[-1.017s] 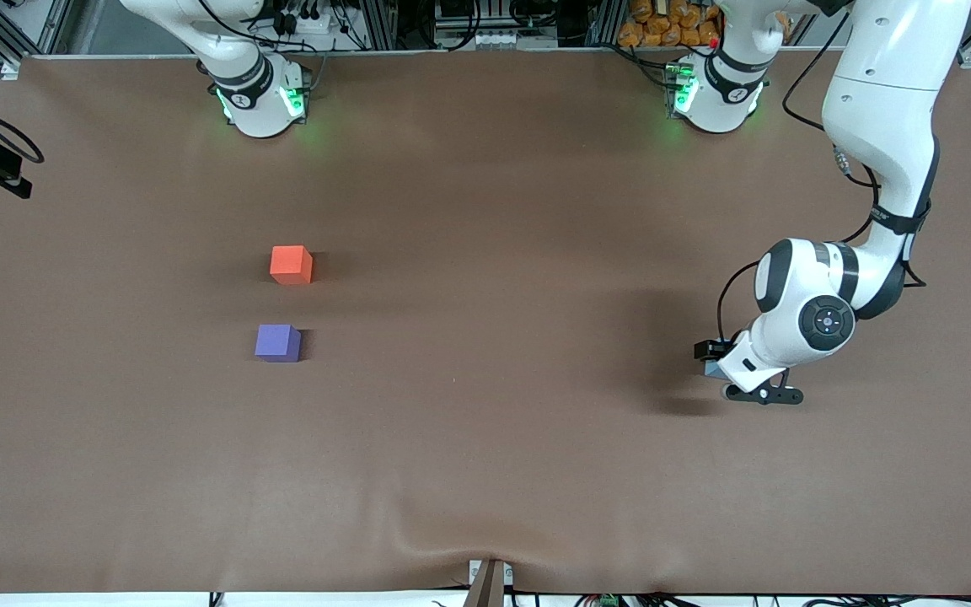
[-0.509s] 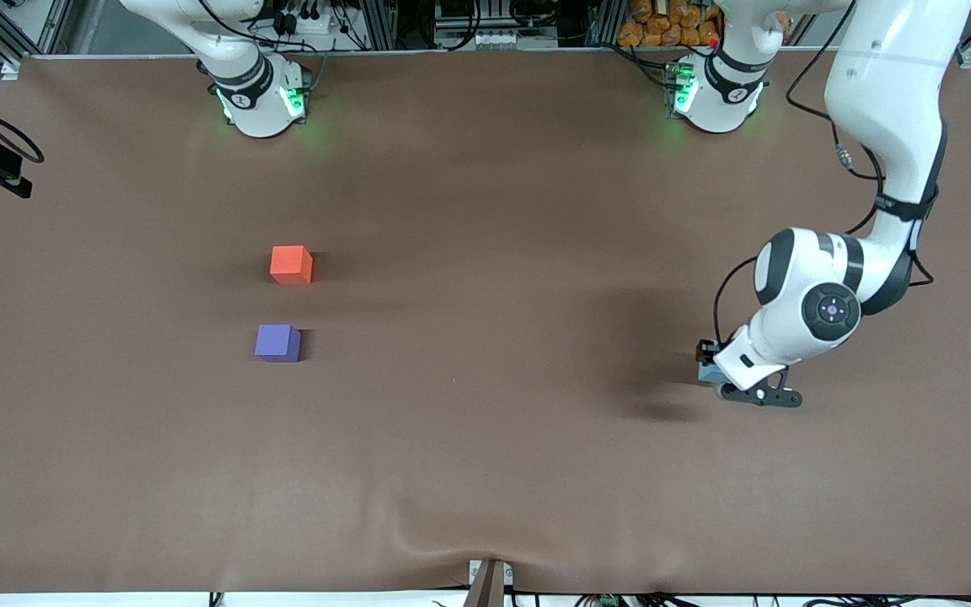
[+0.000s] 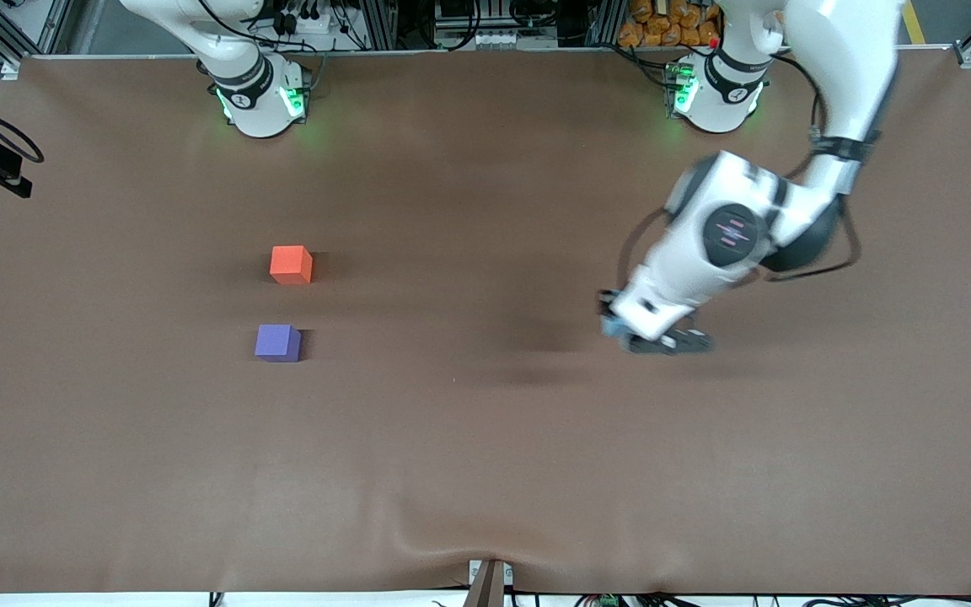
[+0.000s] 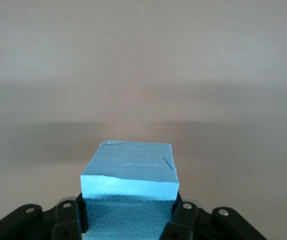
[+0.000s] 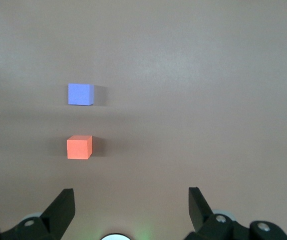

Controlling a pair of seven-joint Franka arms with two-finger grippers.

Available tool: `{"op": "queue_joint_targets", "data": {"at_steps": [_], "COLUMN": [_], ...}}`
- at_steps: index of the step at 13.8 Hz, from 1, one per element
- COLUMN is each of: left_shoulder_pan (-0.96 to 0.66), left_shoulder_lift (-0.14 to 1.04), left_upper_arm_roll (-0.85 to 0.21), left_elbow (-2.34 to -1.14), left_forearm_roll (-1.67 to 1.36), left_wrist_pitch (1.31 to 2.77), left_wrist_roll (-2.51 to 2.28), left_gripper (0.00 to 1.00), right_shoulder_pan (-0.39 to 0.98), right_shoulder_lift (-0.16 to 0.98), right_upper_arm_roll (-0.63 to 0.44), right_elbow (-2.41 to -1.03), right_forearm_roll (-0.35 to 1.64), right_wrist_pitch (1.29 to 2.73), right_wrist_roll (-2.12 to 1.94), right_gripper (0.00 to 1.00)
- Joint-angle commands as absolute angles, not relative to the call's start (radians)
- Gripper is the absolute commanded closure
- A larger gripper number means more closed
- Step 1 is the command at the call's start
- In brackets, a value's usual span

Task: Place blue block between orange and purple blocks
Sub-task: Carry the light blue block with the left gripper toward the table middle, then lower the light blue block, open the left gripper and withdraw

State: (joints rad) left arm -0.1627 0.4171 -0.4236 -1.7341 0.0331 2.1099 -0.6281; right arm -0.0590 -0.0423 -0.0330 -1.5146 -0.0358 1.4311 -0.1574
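1. The blue block (image 4: pixel 129 176) sits pinched in the left hand (image 3: pixel 630 333), up in the air over bare table (image 3: pixel 485 472) toward the left arm's end.
2. Its fingers (image 4: pixel 182 220) are pressed against the block's two sides.
3. The orange block (image 3: pixel 291 265) and purple block (image 3: pixel 277 343) rest well apart from it, toward the right arm's end; purple is nearer the front camera, with a gap between them.
4. The right hand (image 5: pixel 130 210) waits with fingers spread wide, holding nothing, over the table beside its base.
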Motion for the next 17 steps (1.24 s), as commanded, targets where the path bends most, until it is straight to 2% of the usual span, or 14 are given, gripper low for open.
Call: {"op": "queue_joint_targets", "data": {"at_steps": [1, 4, 6, 8, 9, 10, 11, 12, 15, 17], "left_shoulder_pan": [-0.355, -0.526, -0.682, -0.828, -0.863, -0.876, -0.876, -0.876, -0.858, -0.804], "left_shoulder_lift": [0.564, 0.719, 0.791, 0.819, 0.834, 0.845, 0.845, 0.836, 0.758, 0.671], "left_upper_arm_roll": [-0.420, -0.399, -0.278, -0.136, -0.100, -0.088, -0.086, -0.084, -0.084, -0.084], "left_elbow": [-1.568, -1.415, -1.341, -1.331, -1.331, -1.331, -1.331, -1.331, -1.333, -1.336], "left_forearm_roll": [0.025, 0.038, 0.049, 0.046, 0.046, 0.046, 0.048, 0.051, 0.051, 0.054], "left_wrist_pitch": [2.088, 2.100, 2.127, 2.184, 2.218, 2.253, 2.273, 2.275, 2.255, 2.185], "left_wrist_roll": [-0.844, -1.015, -1.026, -1.031, -1.029, -1.023, -1.016, -1.014, -1.012, -0.996], "left_gripper": [0.85, 0.83, 0.81, 0.80, 0.72, 0.55, 0.07, 0.00, 0.00, 0.00], "right_shoulder_pan": [-0.061, -0.061, -0.063, -0.061, -0.063, -0.063, -0.063, -0.063, -0.061, -0.061], "right_shoulder_lift": [-0.064, -0.064, -0.064, -0.064, -0.064, -0.064, -0.064, -0.063, -0.060, -0.060], "right_upper_arm_roll": [-0.032, -0.032, -0.032, -0.032, -0.032, -0.032, -0.032, -0.032, -0.032, -0.032], "right_elbow": [-1.534, -1.532, -1.532, -1.532, -1.532, -1.532, -1.532, -1.532, -1.529, -1.529], "right_forearm_roll": [-0.034, -0.034, -0.034, -0.034, -0.032, -0.032, -0.032, -0.032, -0.032, -0.032], "right_wrist_pitch": [1.431, 1.431, 1.431, 1.431, 1.431, 1.431, 1.431, 1.431, 1.433, 1.433], "right_wrist_roll": [-0.158, -0.158, -0.158, -0.158, -0.158, -0.158, -0.158, -0.158, -0.164, -0.164], "right_gripper": [0.00, 0.00, 0.00, 0.00, 0.00, 0.00, 0.00, 0.00, 0.00, 0.00]}}
